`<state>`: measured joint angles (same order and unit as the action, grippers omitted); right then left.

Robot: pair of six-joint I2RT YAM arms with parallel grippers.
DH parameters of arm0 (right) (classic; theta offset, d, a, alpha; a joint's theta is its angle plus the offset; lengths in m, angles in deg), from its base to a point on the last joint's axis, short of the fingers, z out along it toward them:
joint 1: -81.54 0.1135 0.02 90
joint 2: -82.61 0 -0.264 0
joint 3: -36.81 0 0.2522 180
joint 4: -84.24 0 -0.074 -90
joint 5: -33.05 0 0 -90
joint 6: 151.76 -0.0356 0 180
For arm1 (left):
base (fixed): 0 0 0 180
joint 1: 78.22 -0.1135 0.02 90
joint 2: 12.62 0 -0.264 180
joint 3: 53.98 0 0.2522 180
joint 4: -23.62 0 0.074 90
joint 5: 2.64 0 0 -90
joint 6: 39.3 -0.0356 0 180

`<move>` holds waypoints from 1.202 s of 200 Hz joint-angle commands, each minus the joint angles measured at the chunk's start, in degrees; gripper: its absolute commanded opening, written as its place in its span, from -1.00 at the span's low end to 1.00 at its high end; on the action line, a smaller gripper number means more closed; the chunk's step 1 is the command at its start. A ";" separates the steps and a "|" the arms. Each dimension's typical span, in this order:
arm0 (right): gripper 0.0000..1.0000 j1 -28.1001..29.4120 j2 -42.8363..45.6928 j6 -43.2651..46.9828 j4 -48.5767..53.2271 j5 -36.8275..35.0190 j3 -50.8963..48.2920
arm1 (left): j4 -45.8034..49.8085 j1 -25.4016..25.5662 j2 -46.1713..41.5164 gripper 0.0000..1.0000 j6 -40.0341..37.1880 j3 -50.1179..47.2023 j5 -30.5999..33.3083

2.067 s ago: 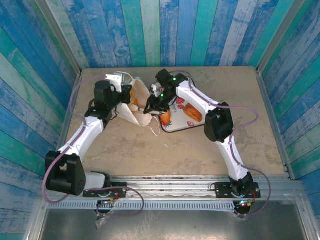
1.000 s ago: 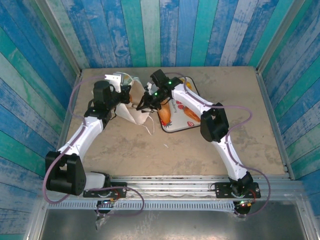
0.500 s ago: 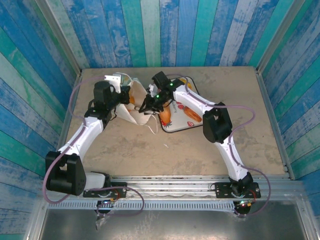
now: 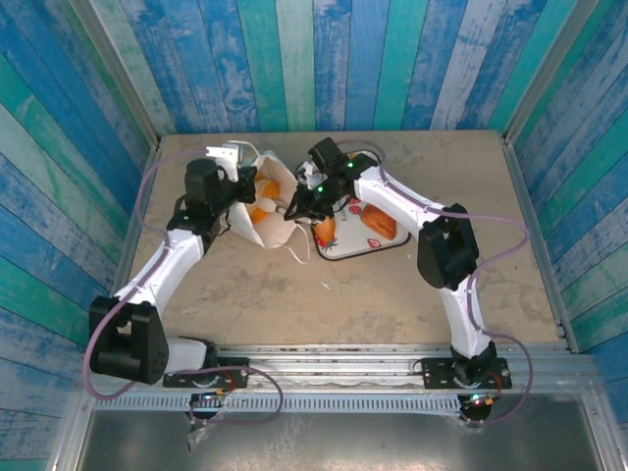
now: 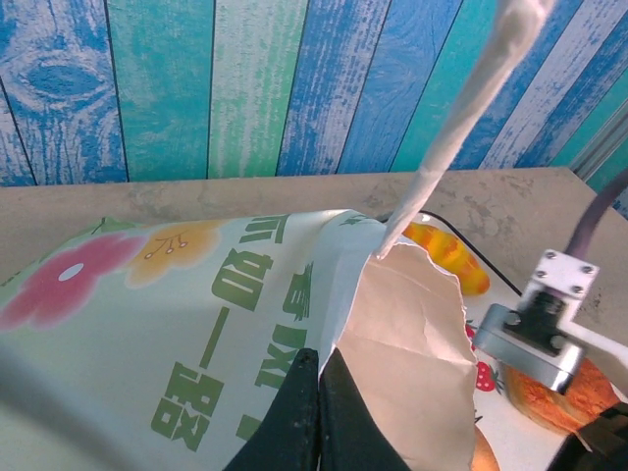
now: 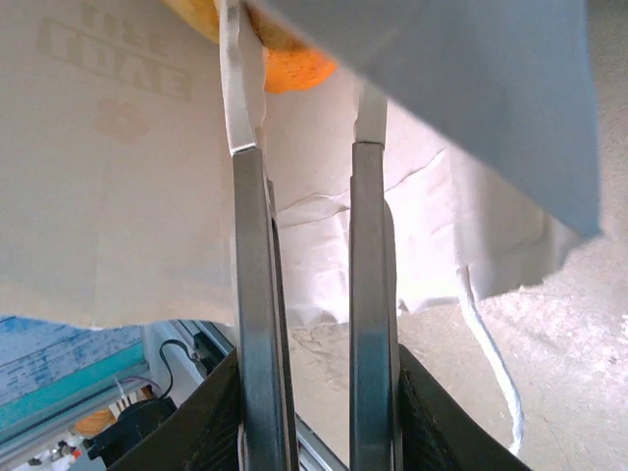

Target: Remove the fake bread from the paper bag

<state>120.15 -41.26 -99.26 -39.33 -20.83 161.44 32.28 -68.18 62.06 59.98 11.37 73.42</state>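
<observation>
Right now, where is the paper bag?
In the top view, the paper bag lies toward the table's far side, left of centre, just left of the tray.

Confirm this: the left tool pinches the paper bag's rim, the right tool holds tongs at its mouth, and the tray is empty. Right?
No. The tray is not empty: the top external view shows fake bread lying on it. The rest stands.

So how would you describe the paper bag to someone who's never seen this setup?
On the tan table, look at the far half, just left of centre. The paper bag lies tipped there, mouth open, with orange bread inside. Unlike the flat strawberry-print tray to its right, it is creased white paper with thin loop handles.
</observation>
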 commanded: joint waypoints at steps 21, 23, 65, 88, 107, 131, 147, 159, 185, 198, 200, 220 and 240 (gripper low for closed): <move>-0.99 0.28 5.07 2.06 -1.79 1.17 -1.90 | -0.11 0.17 2.01 -1.00 2.48 2.40 2.36; -0.99 0.34 5.18 2.11 -1.78 1.33 -2.04 | -0.05 0.18 2.04 -1.00 2.50 2.51 2.43; -0.99 0.61 10.12 3.60 -0.98 2.82 -6.63 | 1.02 0.16 2.88 -1.00 3.55 3.77 4.64; -0.99 0.64 13.79 4.89 0.17 2.75 -9.66 | 2.09 0.22 3.32 -1.00 3.88 4.78 5.53; -0.98 0.66 16.91 5.58 0.88 2.37 -12.53 | 2.98 0.15 3.83 -1.00 4.20 5.65 6.60; -0.99 0.61 20.75 6.48 1.56 2.46 -15.99 | 3.53 0.15 4.43 -1.00 4.87 6.58 8.22; -0.98 0.71 23.25 7.36 2.85 2.10 -17.61 | 3.87 0.18 4.89 -1.00 5.65 7.22 9.30; -0.99 0.82 25.26 7.99 3.67 1.81 -18.82 | 4.50 0.15 5.37 -1.00 5.99 8.00 10.00; -0.98 0.77 29.70 8.79 5.15 0.92 -20.90 | 5.66 0.17 6.56 -1.00 6.69 9.56 11.01; -0.99 0.76 31.56 9.28 6.23 0.05 -21.54 | 5.94 0.15 6.86 -1.00 7.20 9.84 11.68; -0.98 0.74 31.82 9.28 6.33 -0.05 -21.67 | 5.97 0.15 6.88 -1.00 7.28 9.91 11.72; -0.98 0.33 34.99 9.63 7.17 -0.61 -22.77 | 6.22 0.15 6.98 -0.99 7.55 10.10 11.83; -0.99 -0.74 38.02 9.66 7.44 -0.78 -23.83 | 6.50 0.17 6.92 -1.00 7.35 10.36 12.13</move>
<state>120.35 -7.64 -91.39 -32.24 -21.64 138.62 37.17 -68.09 67.04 66.56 20.16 83.87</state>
